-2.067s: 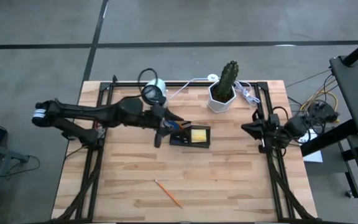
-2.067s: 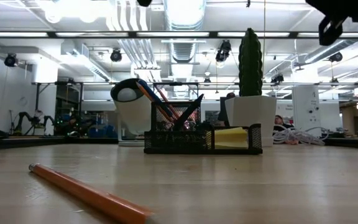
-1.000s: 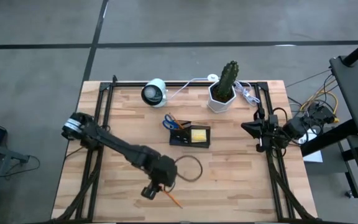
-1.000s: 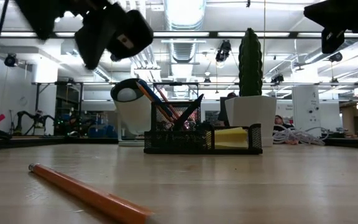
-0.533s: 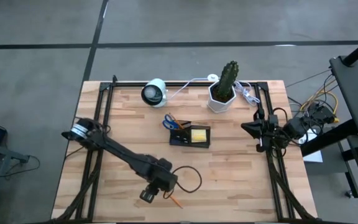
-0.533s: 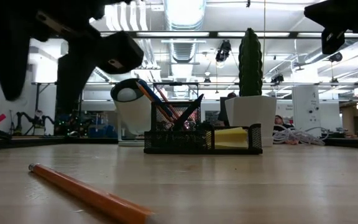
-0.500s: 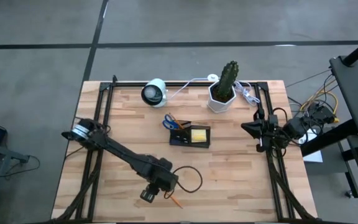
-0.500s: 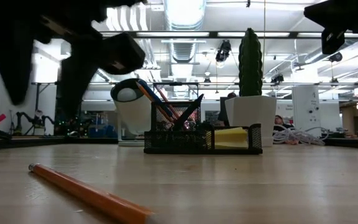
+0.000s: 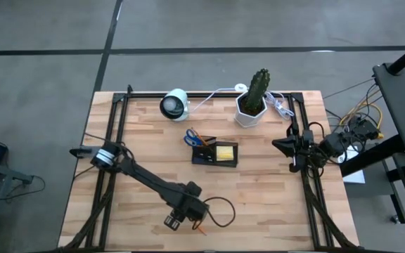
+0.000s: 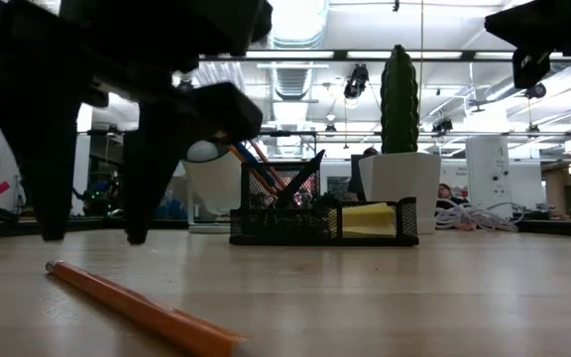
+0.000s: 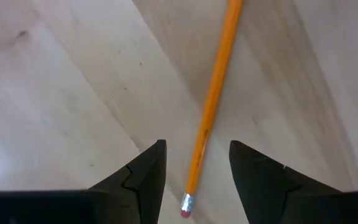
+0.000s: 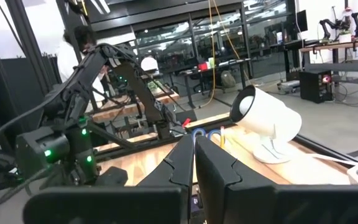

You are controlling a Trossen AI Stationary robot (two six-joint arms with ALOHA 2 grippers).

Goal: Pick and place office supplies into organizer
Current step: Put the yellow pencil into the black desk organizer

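Straddling target: left gripper (image 11: 194,163) hangs over the orange pencil (image 11: 215,102) with fingers partly open, one dark fingertip (image 11: 148,171) on each side of the shaft, nothing held
Pencil location: near edge of the wooden table (image 9: 273,204), at 6 o'clock from the organizer (image 9: 215,153), well apart from it
Pencil axis: in the high view, runs roughly 10 to 4 o'clock; in the left wrist view the eraser end lies between the fingers, crossing the gap nearly at right angles
Nearer arm: left; judged ready for descent and closure
Materials: pencil slim, smooth, painted, with metal ferrule; table pale planks with visible grain; organizer black mesh, already holding pens, blue-handled scissors (image 9: 190,136) and a yellow sticky-note pad (image 9: 226,152)
Right gripper (image 12: 194,158): parked at the table's 3 o'clock edge, fingers pressed together, empty
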